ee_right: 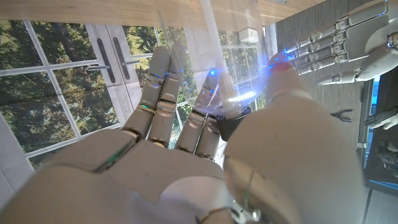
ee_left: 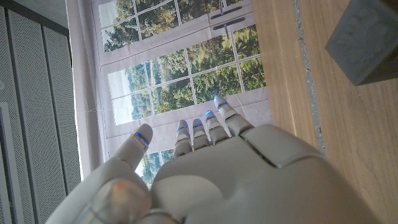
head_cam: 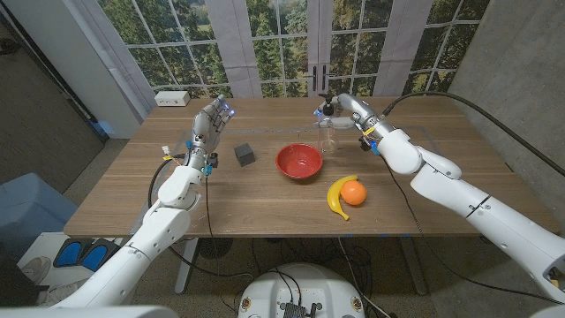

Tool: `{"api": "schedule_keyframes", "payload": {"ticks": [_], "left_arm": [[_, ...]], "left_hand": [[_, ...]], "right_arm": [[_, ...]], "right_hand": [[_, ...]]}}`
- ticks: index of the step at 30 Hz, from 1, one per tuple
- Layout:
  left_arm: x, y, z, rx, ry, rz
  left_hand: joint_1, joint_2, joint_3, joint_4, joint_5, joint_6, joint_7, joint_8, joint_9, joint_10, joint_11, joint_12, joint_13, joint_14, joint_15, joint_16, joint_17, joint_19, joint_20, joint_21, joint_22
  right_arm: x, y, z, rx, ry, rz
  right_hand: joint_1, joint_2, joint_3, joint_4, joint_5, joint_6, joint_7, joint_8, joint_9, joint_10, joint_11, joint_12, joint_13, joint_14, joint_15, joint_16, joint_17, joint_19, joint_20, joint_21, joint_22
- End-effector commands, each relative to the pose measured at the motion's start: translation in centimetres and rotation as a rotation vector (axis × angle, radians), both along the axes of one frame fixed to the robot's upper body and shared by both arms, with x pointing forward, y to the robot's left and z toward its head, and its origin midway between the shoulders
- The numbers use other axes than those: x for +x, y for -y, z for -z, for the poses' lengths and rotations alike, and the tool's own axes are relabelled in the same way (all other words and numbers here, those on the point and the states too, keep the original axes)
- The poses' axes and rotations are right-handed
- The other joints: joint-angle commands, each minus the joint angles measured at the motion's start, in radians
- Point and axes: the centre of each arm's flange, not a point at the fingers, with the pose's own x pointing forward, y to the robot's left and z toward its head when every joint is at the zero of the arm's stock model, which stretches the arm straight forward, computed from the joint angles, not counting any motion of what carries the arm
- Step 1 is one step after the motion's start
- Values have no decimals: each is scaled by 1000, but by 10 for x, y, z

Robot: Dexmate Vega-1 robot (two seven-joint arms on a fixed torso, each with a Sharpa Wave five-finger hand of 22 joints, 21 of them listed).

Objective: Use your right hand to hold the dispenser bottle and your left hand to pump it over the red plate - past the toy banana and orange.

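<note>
The clear dispenser bottle (head_cam: 328,137) with a black pump top stands on the table just behind and to the right of the red plate (head_cam: 298,162). My right hand (head_cam: 342,109) is at the bottle's upper part. In the right wrist view the bottle (ee_right: 208,43) runs between the thumb and the fingers (ee_right: 163,81), which hold it near the pump (ee_right: 231,124). My left hand (head_cam: 212,124) is raised off the table well left of the plate, fingers apart and holding nothing. The toy banana (head_cam: 337,198) and orange (head_cam: 354,193) lie in front of the plate, to its right.
A dark grey cube (head_cam: 244,155) sits between my left hand and the plate, and also shows in the left wrist view (ee_left: 367,37). A white box (head_cam: 172,99) lies at the table's far left corner. Windows stand behind the table.
</note>
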Motion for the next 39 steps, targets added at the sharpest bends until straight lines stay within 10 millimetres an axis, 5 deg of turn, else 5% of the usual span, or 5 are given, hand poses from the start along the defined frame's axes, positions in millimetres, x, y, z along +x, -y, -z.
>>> {"api": "schedule_keyframes", "payload": {"ticks": [1, 24, 39], "left_arm": [[4, -1, 1, -6, 1, 9], [-10, 1, -3, 79, 35, -64], [-17, 11, -25, 181, 89, -89]], "left_hand": [[-8, 65, 8, 1, -1, 8, -1, 3, 3, 8, 1, -2, 1, 8, -17, -2, 0, 9, 3, -6, 3], [2, 66, 10, -15, -1, 10, -2, 4, 3, 8, -2, -3, 1, 10, -17, -3, -4, 11, 3, -12, 3], [16, 62, 3, -44, -6, 32, -6, 10, 3, 16, -1, 0, 1, 25, -13, 2, -5, 13, 5, -18, 3]], "right_arm": [[-6, -16, -9, -88, 32, 46], [-21, -45, -17, -242, 30, 170], [-24, -49, -13, -281, 49, 226]], "right_hand": [[296, 289, -2, 0, 2, 6, 3, -1, 5, 6, -2, -3, 6, 228, -331, 3, 159, -28, -180, 7, -1], [299, 290, -5, 0, 2, 7, 1, -6, 6, 10, -5, -9, 12, 232, -331, -4, 167, -39, -181, 25, -20], [300, 291, -8, 1, 2, 9, 0, -9, 7, 11, -8, -14, 16, 232, -331, -10, 172, -47, -180, 36, -33]]}}
